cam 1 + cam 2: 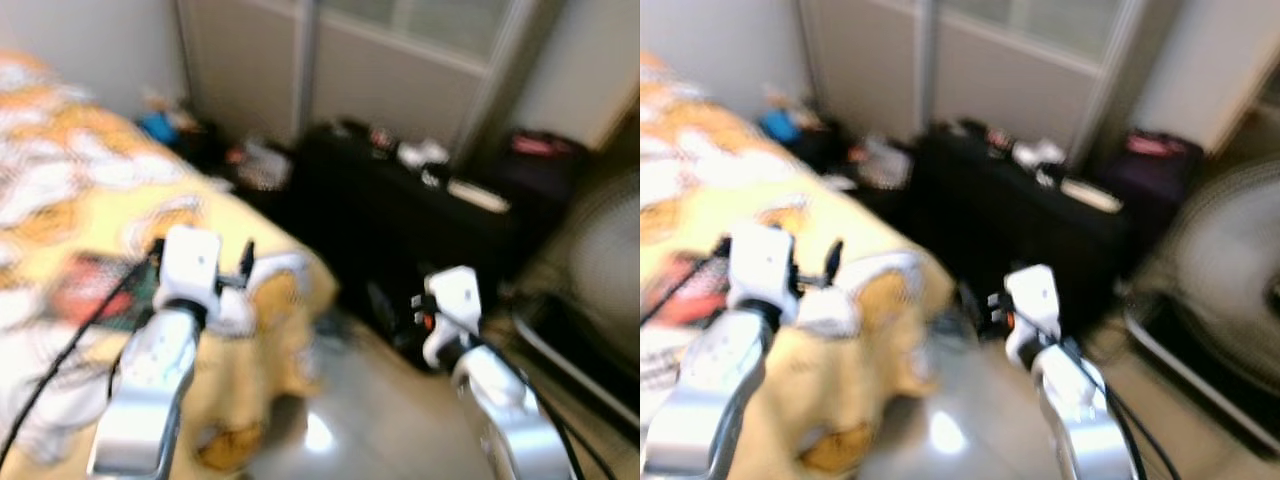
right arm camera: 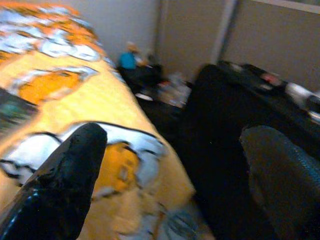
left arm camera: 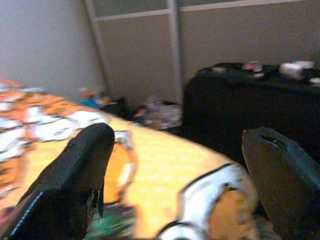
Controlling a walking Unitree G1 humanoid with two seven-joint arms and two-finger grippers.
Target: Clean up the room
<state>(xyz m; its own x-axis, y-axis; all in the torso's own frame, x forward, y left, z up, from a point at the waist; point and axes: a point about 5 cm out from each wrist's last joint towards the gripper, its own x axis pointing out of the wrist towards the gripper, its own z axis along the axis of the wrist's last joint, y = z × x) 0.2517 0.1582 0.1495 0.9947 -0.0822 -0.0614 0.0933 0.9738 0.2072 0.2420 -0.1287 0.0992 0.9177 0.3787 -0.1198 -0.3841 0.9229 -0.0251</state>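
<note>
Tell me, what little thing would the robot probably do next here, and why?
Probably turn the whole robot left, to face the bed and the dark flat item lying on the yellow bedspread. The left gripper is open and empty over the bed's corner, with that item just beside the arm, so it looks like the nearest thing to tidy. The picture is blurred, so what the item is cannot be told.

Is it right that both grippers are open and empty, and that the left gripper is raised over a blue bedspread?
Not quite: the bedspread is yellow and orange, not blue, as the left wrist view shows. The rest holds: the left gripper is raised over it, and it and the right gripper are open and empty.
</note>
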